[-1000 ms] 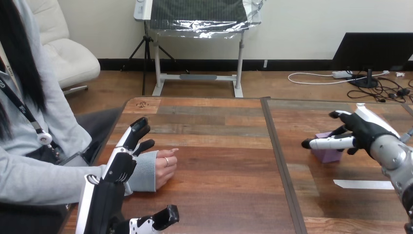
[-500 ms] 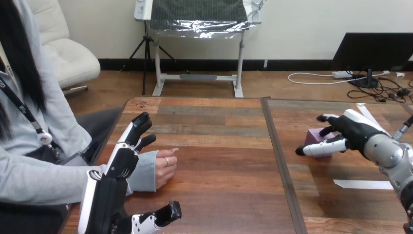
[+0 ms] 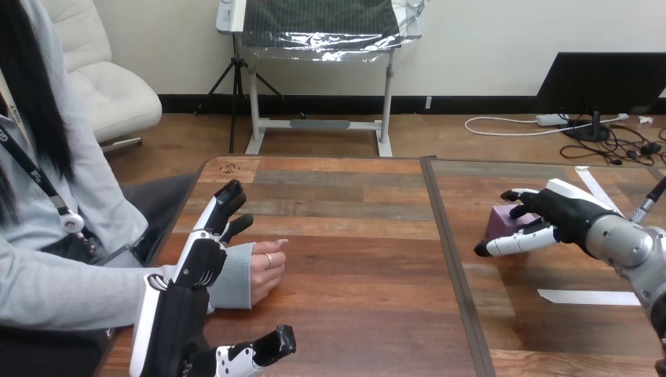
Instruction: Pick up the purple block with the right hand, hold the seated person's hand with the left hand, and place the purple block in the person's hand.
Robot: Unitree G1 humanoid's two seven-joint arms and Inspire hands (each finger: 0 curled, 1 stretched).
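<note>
The purple block [image 3: 500,222] is at the table's right, between the curled fingers and the thumb of my right hand [image 3: 561,214]. The thumb runs along the block's near side and the fingers hook over its far top. I cannot tell whether the block is clear of the wood. The person's hand [image 3: 267,271] rests on the table at the left as a loose fist with a grey sleeve cuff. My left hand [image 3: 198,263] is open. Its straight fingers reach over the sleeve at the wrist and its thumb [image 3: 263,352] sticks out low and apart from the fist.
A dark seam [image 3: 448,259] splits the wooden table down the middle, between the two hands. A white strip [image 3: 585,297] lies flat near my right forearm. Another strip [image 3: 590,182] lies behind my right hand.
My right hand has moved left and slightly away from me, and the purple block has come with it inside the fingers. My left hand and the person's fist have hardly moved.
</note>
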